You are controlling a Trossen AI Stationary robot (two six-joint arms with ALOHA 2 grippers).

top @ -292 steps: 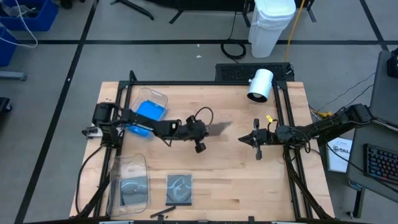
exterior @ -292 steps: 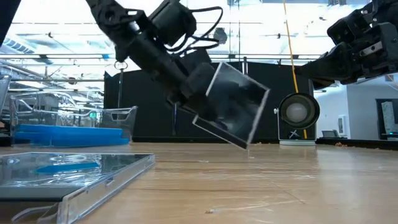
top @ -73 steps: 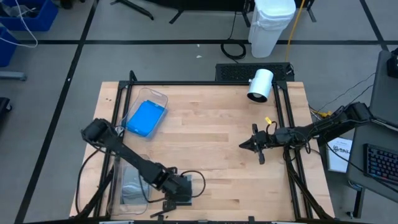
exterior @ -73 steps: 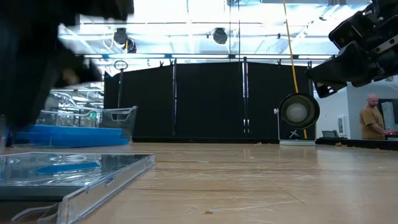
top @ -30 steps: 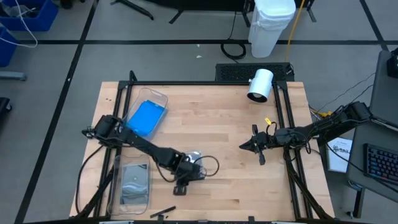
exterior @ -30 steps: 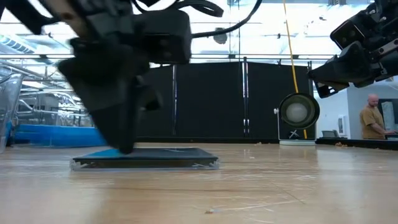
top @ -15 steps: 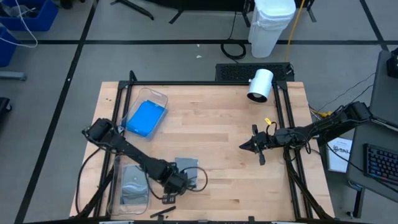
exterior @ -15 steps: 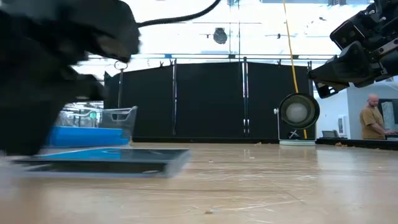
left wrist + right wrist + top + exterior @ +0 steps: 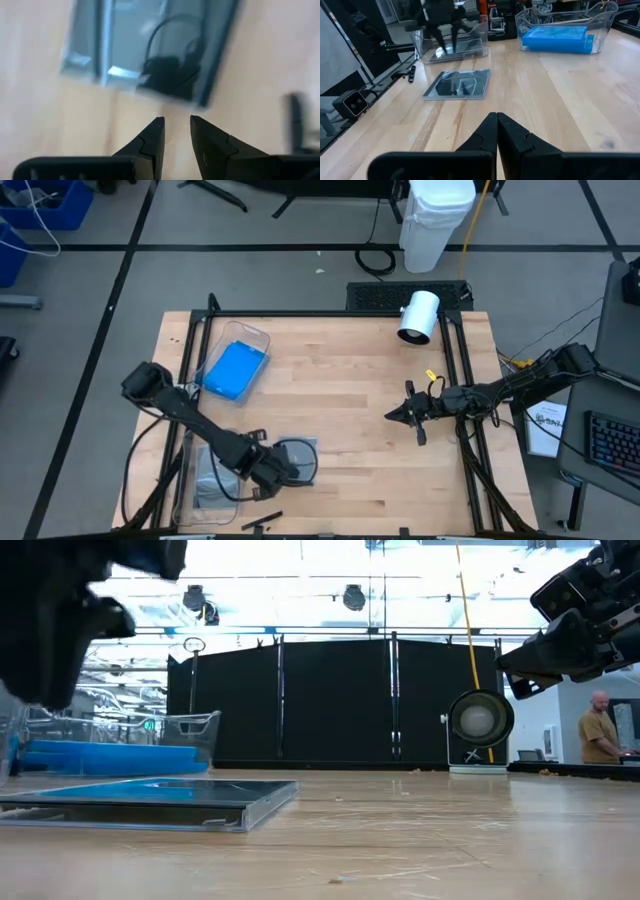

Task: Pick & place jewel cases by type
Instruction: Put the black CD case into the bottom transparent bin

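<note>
A grey, clear jewel case point(image 9: 297, 458) lies flat on the table near its front edge, also seen in the right wrist view point(image 9: 457, 84) and the low view point(image 9: 160, 802). My left gripper point(image 9: 266, 477) hangs just to its left, above the table, pointing down and open point(image 9: 176, 131), with nothing between the fingers. Blue jewel cases point(image 9: 232, 370) lie stacked in the far-left clear bin. Grey cases point(image 9: 212, 480) lie in the near-left bin. My right gripper point(image 9: 392, 414) waits shut point(image 9: 496, 120) at the table's right.
The two clear bins point(image 9: 258, 338) point(image 9: 185, 480) stand along the table's left edge. A white cylinder point(image 9: 418, 317) sits at the far right. A small black stick point(image 9: 262, 522) lies at the front edge. A person point(image 9: 600, 735) stands in the room beyond.
My left gripper has gone toward the table's near left corner and risen, rolling as it went. The grey case has slid with it along the table toward the near edge. It now lies flat, with the gripper lifted off it.
</note>
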